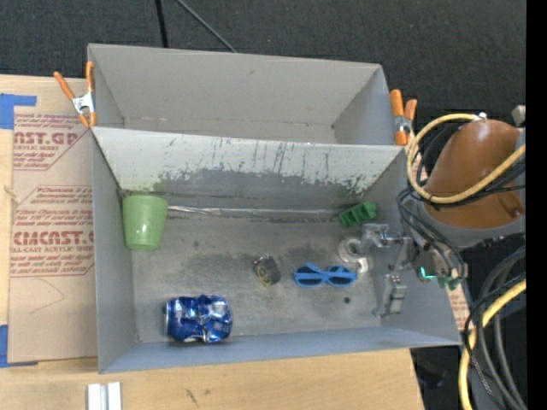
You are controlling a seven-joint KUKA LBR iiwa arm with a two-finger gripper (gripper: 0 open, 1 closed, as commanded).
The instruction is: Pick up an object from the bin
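The grey metal bin (231,156) had a scuffed floor. A light green cup (144,220) rested against the left wall. A crushed blue can (198,319) lay front left. A small dark object (267,270) sat mid-floor, with a blue glasses-shaped item (326,275) beside it. A small green block (357,214) lay back right.

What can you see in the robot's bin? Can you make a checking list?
Surface: grey bin floor, scuffed and streaked.
Job's things: blue glasses-shaped toy nearest the gripper; green block by the back wall.
Clutter: green cup on its side, left; crushed blue can, front; small grey lump, middle.
Grippers: gripper low at the bin's right end.
Cables: yellow and black cables loop round the arm.
Surroundings: dark floor behind the bin.
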